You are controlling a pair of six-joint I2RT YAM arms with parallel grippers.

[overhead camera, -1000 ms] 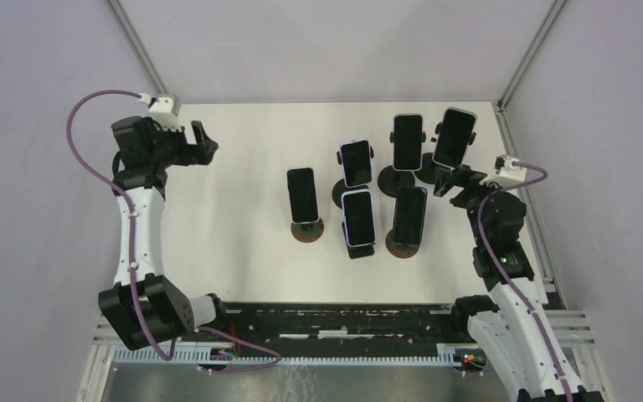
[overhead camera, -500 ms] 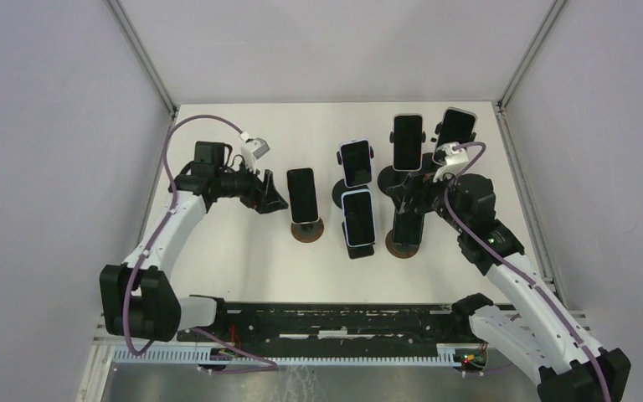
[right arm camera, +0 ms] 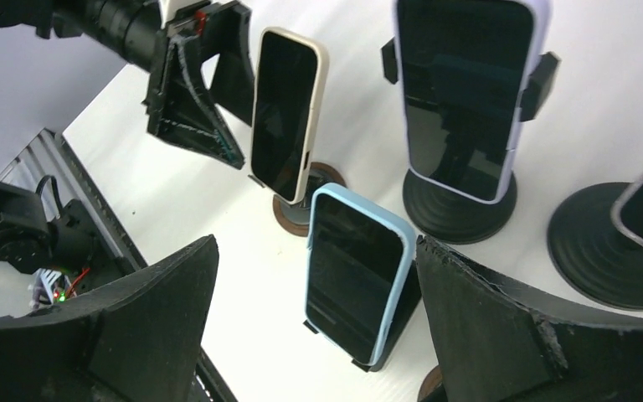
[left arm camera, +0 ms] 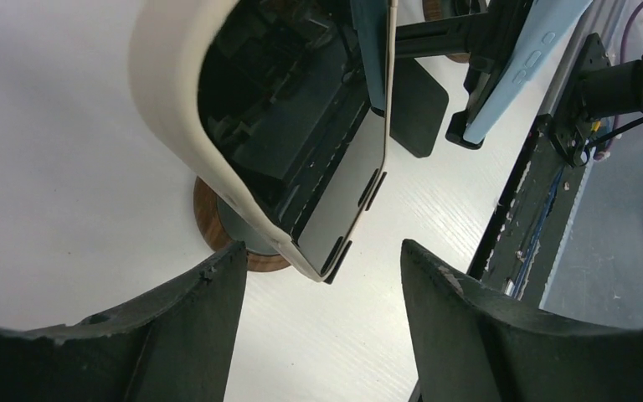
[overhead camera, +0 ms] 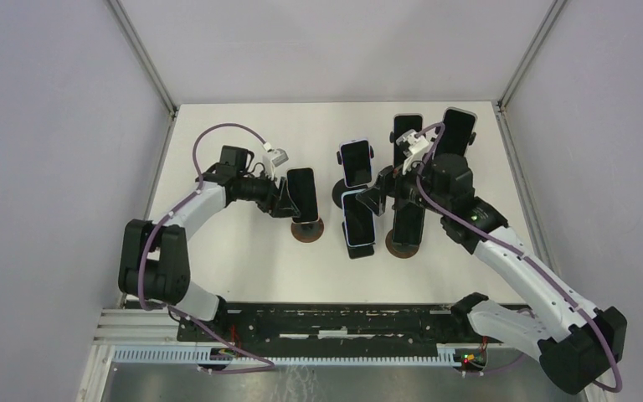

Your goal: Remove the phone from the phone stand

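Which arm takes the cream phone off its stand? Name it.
Left. The left jaws are open right beside the cream phone on its wooden stand; the right jaws face the blue phone instead.

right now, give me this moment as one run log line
left hand: open, facing cream-cased phone | right hand: open, facing blue-cased phone | phase: pre-grasp, nothing held
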